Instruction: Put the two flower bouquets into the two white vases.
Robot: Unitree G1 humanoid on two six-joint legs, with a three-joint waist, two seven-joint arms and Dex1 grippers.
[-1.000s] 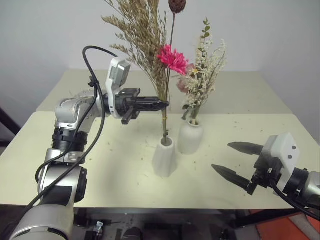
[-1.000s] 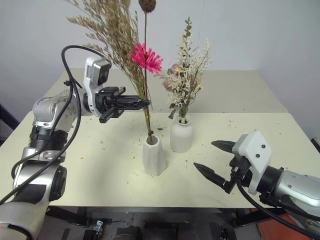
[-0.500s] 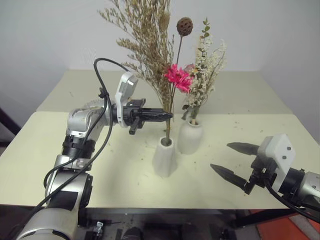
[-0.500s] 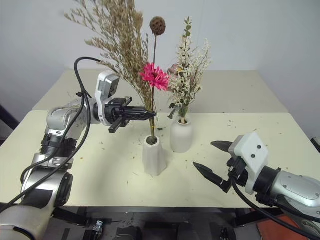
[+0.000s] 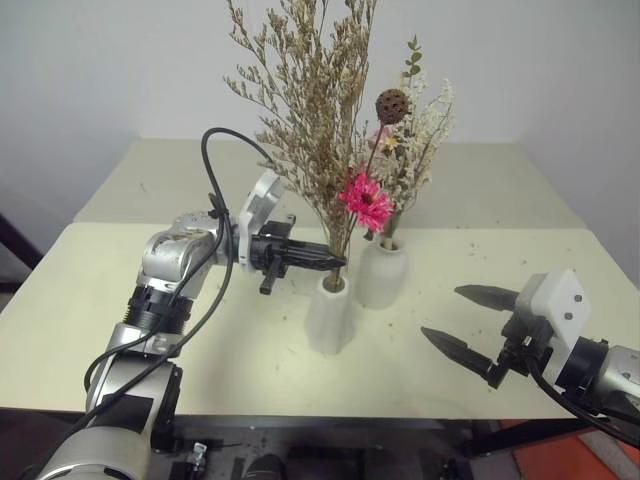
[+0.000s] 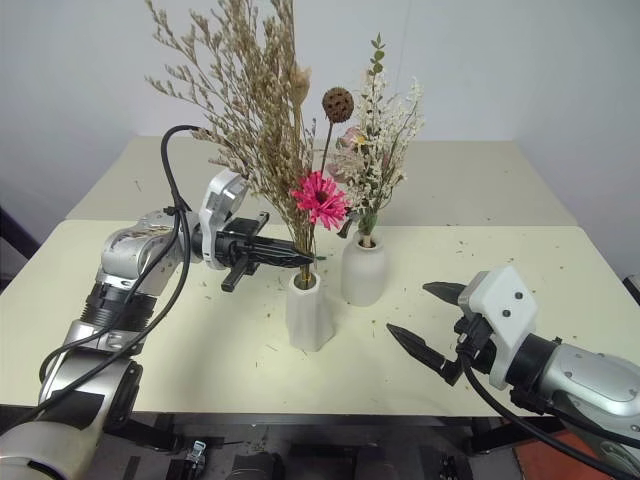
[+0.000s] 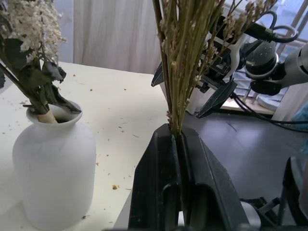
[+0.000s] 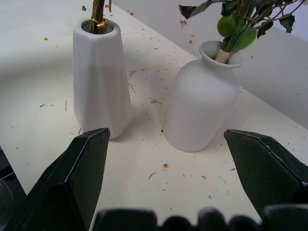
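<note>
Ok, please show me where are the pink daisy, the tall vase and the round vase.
pink daisy [image 5: 366, 200], left eye view, middle of the bloom
tall vase [image 5: 329, 318], left eye view, middle of its body
round vase [image 8: 202, 108], right wrist view, its belly

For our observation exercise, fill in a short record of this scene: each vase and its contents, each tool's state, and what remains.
Tall tapered white vase: holds stems of dried tan sprigs with a pink daisy
Round-bellied white vase: holds pale rose, cream sprig and green leaf bouquet
Left tool: shut on dried stems just above the tall vase's mouth
Right tool: open, holding nothing, beside the vases
Remaining: release dried bouquet
</note>
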